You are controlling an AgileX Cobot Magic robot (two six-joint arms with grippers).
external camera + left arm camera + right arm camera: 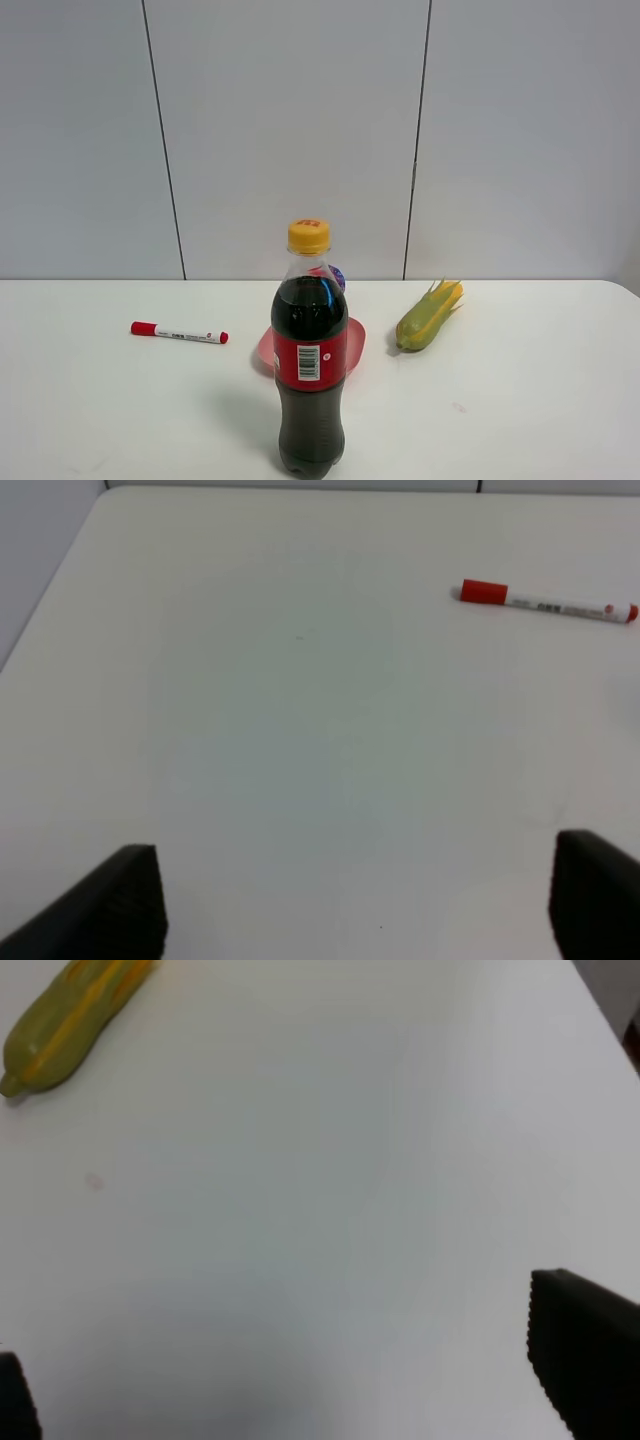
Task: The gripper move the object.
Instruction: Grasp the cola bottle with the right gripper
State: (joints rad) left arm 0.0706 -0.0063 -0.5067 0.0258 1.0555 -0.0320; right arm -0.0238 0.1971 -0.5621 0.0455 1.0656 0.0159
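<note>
- Table [90, 420]: white, with everything set on it.
- Bottle [310, 370]: stood upright at the near middle of the table, long axis vertical, just in front of a pink bowl [357, 338]; it is caught in neither wrist view.
- Left gripper [360, 905]: fingers spread wide, nothing held; a marker [545, 602] is seen ahead.
- Right gripper [300, 1390]: likewise spread wide and empty; a corn cob [70, 1020] is seen ahead.
- Nearer arm: cannot be told, since the bottle is placed about midway between marker and corn cob.
</note>
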